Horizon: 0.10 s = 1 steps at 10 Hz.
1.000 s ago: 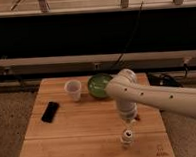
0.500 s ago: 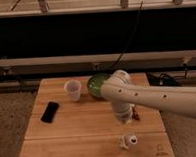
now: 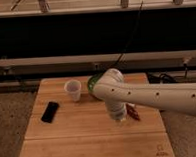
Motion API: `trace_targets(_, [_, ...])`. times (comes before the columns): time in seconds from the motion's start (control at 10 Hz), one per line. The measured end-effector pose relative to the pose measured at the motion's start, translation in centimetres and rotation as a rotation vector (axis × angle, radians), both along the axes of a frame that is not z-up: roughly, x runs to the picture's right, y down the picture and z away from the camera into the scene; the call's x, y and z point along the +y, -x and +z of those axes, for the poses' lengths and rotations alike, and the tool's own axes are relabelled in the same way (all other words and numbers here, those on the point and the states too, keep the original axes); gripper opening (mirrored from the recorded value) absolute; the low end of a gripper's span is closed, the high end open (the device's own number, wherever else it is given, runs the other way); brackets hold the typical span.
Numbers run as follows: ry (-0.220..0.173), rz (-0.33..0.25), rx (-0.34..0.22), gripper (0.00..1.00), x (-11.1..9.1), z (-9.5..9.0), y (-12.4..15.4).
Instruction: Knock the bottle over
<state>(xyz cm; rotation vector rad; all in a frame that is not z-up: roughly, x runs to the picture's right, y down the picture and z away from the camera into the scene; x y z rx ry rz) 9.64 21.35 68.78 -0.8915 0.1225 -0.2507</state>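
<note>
My gripper [image 3: 118, 115] hangs at the lower end of the big white arm [image 3: 142, 95], just above the middle right of the wooden table [image 3: 70, 145]. The bottle does not show as a separate thing. The whitish shape at the gripper's tip could be the gripper or the bottle, and I cannot tell which. The wood in front of the gripper shows no bottle.
A white plastic cup [image 3: 72, 89] stands at the back middle. A green bowl [image 3: 93, 84] sits behind the arm, partly hidden. A black phone [image 3: 50, 111] lies at the left. A red pack [image 3: 133, 113] lies just right of the gripper.
The small bottle that stood near the table's front edge below the gripper is no longer visible there. The arm has shifted slightly left and back.
</note>
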Motion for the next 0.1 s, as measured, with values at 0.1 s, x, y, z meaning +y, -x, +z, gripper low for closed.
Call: trace_targets(0.1, [-0.005, 0.002, 0.006, 0.02, 0.11, -0.11, 0.70])
